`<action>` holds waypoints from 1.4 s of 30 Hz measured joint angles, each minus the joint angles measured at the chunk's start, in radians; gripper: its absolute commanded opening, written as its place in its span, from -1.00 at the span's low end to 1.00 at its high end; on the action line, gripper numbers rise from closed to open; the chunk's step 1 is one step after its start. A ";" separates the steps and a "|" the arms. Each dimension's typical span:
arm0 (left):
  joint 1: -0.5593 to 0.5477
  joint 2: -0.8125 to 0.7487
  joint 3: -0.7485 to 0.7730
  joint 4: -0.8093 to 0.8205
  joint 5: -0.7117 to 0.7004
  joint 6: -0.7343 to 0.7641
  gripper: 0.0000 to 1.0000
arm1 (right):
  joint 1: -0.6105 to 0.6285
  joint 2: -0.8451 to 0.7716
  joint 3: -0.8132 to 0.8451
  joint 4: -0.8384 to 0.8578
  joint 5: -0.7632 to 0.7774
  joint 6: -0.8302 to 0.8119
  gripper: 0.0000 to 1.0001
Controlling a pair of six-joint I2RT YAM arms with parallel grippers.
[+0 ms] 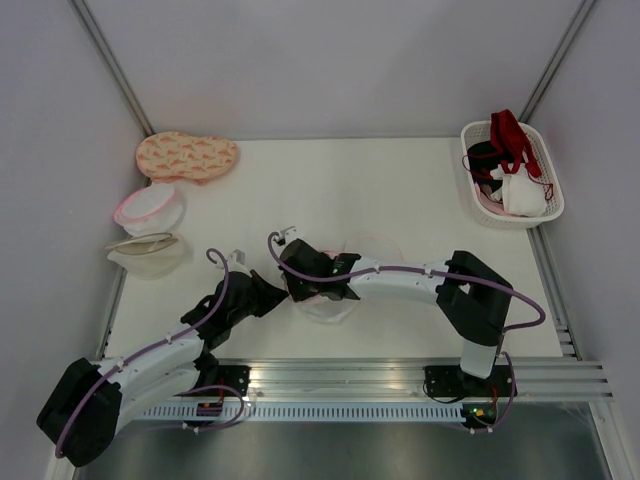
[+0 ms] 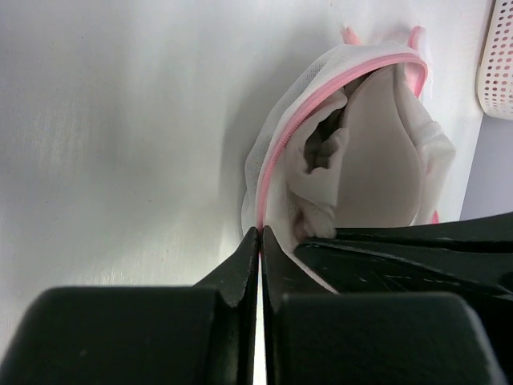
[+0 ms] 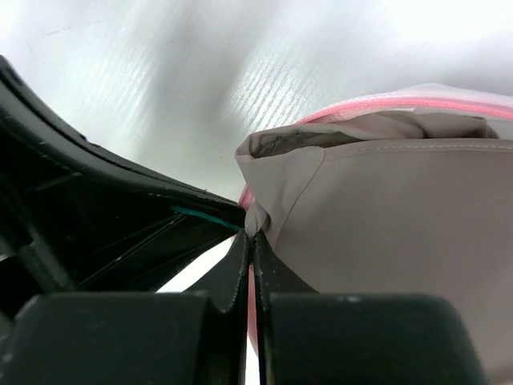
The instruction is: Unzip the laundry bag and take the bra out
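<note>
I have the left gripper [image 2: 260, 237] pinched on the laundry bag [image 2: 276, 120] rim and the right gripper [image 3: 250, 241] clamped on the bra [image 3: 385, 208] edge.

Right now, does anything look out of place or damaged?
Nothing looks damaged. The laundry bag gapes open with the bra bulging out, pinched by the right hand; the left hand pinches the bag's rim. Far right, a red garment hangs over the basket rim.

Looks like a robotics lab test cell: plain pale wall panels [image 1: 330, 60] in bare metal corner struts [image 1: 112, 68] beyond the right gripper [image 3: 250, 237], white tabletop [image 1: 400, 210] beneath it, slotted aluminium mounting rail [image 1: 340, 372] in front of it.
</note>
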 measured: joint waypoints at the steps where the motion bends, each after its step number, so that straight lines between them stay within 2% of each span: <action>1: 0.000 0.000 0.000 0.003 0.000 0.000 -0.96 | 0.000 -0.008 0.000 -0.003 0.003 -0.003 -0.99; 15: 0.000 0.000 -0.003 0.011 0.008 0.000 -0.95 | -0.001 -0.183 -0.018 0.014 0.071 -0.007 -0.99; 20: 0.000 -0.002 -0.007 0.011 0.010 0.000 -0.95 | -0.010 -0.330 -0.028 0.030 0.130 -0.034 -0.99; 26: 0.000 -0.002 -0.008 0.016 0.017 0.000 -0.96 | -0.096 -0.511 0.002 0.117 0.151 -0.064 -0.99; 36: 0.000 -0.002 0.000 0.001 0.017 0.000 -0.95 | -0.214 -0.576 0.040 0.214 0.176 -0.066 -0.99; 42: 0.000 -0.027 0.010 -0.036 0.016 0.000 -0.96 | -0.235 -0.581 0.163 0.147 0.357 -0.156 -1.00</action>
